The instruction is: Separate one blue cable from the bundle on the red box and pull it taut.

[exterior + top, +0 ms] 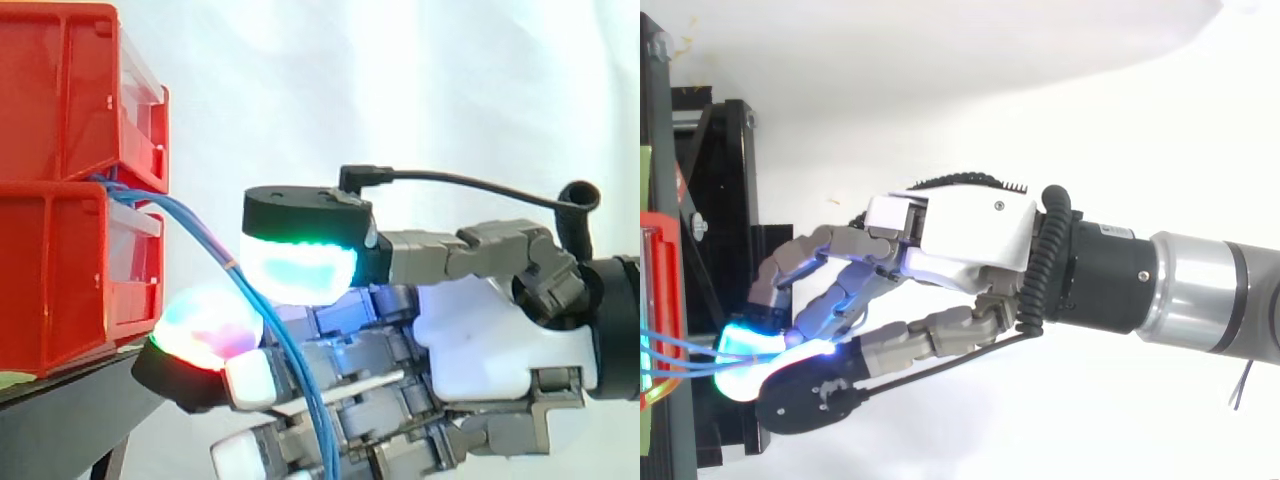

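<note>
Thin blue cables cut off at your lower edge, contact drowned in glow, robot hand level, fingers curled, pinching them.

We hold our arm level, reaching in from the right with the wrist straight, and the hand shows its white palm side-on with the fingers bent leftward. Our thumb lies across the top, its pad glowing green and cyan, and a curled finger below it carries a pad lit red, cyan and green. Between those two pads we close on the blue cables, our other fingers curled beneath.
</note>
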`<state>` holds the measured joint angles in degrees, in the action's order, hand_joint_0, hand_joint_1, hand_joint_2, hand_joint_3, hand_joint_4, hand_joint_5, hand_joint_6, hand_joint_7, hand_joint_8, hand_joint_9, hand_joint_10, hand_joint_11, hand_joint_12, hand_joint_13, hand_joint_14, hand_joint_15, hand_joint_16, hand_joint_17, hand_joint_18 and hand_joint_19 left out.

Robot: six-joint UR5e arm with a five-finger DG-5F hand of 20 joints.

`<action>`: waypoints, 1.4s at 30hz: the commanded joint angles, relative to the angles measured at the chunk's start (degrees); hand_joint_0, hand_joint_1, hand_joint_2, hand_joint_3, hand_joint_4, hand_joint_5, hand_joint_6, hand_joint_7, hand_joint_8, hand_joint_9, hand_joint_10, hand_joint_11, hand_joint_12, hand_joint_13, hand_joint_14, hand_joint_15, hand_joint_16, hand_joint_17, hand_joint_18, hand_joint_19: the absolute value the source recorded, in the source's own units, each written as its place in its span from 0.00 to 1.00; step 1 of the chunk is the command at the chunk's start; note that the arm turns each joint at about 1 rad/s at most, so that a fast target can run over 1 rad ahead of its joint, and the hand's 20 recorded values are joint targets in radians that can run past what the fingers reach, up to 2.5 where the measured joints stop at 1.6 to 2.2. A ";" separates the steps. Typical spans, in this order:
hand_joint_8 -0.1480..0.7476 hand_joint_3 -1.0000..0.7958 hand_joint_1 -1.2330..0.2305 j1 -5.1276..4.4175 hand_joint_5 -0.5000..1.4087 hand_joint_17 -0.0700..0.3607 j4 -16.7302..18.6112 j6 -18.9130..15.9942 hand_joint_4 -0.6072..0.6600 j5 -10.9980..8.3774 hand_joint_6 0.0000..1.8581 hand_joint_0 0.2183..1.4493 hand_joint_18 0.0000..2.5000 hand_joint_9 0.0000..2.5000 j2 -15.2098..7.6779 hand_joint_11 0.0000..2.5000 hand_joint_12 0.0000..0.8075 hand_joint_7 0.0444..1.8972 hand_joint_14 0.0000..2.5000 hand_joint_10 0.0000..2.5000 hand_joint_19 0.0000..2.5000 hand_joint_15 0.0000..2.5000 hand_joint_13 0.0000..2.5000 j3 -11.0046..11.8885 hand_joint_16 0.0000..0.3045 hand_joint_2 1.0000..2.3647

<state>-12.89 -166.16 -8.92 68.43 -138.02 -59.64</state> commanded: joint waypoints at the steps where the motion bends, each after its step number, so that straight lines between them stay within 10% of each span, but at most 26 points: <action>1: 0.40 0.44 0.33 0.23 0.17 0.38 -1.63 1.45 0.58 0.03 0.48 0.31 0.28 0.34 0.03 0.22 0.44 0.37 0.01 0.01 0.19 0.21 0.29 1.72 0.13 0.01; 13: 0.40 0.49 0.33 0.41 0.17 0.38 -6.81 4.79 0.53 0.03 0.50 0.30 0.28 0.34 0.03 0.22 0.44 0.37 0.01 0.01 0.19 0.21 0.29 6.38 0.13 0.02; 20: 0.41 0.55 0.30 0.41 0.17 0.38 -7.07 4.61 0.45 0.03 0.53 0.34 0.30 0.36 0.03 0.22 0.45 0.42 0.01 0.01 0.18 0.21 0.31 5.68 0.14 0.02; 31: 0.40 0.29 0.36 0.58 0.19 0.37 -7.95 4.61 0.58 0.03 0.51 0.31 0.29 0.37 0.03 0.22 0.43 0.42 0.01 0.01 0.19 0.22 0.31 5.06 0.13 0.00; 42: 0.40 0.34 0.38 0.93 0.19 0.37 -12.44 4.26 0.56 0.12 0.50 0.30 0.28 0.38 0.12 0.22 0.43 0.44 0.01 0.01 0.20 0.22 0.30 5.06 0.13 0.01</action>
<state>-12.09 -177.80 -4.62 68.55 -137.92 -54.58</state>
